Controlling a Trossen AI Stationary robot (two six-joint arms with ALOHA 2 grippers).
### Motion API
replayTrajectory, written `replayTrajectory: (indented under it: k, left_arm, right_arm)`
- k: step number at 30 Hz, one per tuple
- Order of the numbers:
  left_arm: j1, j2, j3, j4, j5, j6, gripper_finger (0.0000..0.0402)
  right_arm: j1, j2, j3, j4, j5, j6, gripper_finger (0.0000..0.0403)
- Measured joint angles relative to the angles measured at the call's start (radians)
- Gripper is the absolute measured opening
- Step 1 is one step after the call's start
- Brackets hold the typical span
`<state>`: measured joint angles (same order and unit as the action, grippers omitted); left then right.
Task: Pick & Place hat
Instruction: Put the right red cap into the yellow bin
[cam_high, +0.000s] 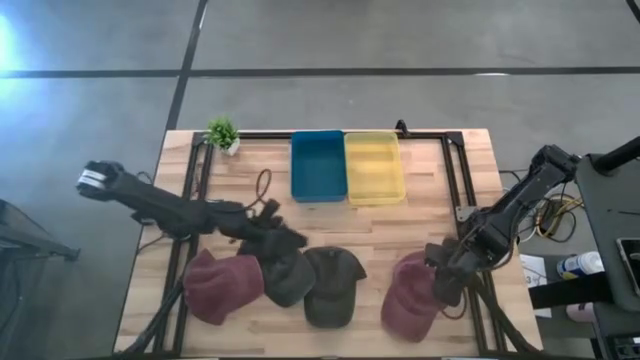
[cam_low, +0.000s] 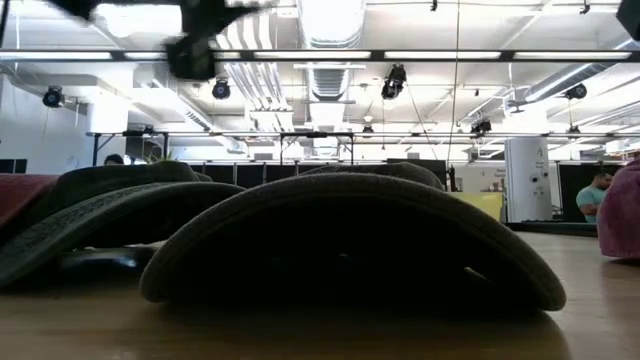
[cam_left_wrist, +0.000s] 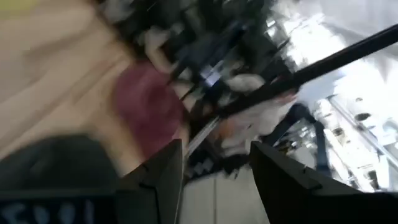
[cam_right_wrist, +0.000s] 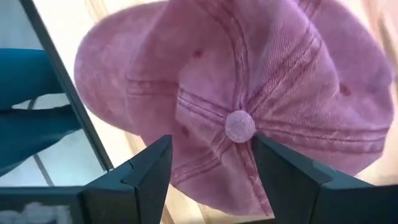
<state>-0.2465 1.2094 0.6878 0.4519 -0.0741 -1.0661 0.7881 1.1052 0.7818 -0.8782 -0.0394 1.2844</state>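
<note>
While caps outside, both bins bare

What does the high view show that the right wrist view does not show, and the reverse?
Only the high view shows the blue bin, the yellow bin, the small plant, the two dark caps, the other maroon cap and the left gripper. Only the right wrist view shows the crown button and seams. Both show the right maroon cap with the open right gripper at it.
</note>
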Motion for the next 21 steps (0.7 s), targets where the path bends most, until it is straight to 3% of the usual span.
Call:
replayTrajectory:
  k: [8, 17, 21]
  left_arm:
    - [-0.026, 0.306, 0.266, -0.008, 0.072, 0.026, 0.0183]
    - [-0.126, 0.582, 0.463, -0.032, 0.09, 0.036, 0.0183]
    - [-0.156, 0.699, 0.537, -0.054, 0.054, 0.032, 0.0183]
  right_arm:
    - [0.103, 0.134, 0.003, 0.162, -0.028, 0.083, 0.0219]
    - [0.128, 0.272, 0.046, -0.012, 0.159, 0.1, 0.0219]
    - [0.117, 0.32, 0.034, -0.061, 0.179, 0.089, 0.0219]
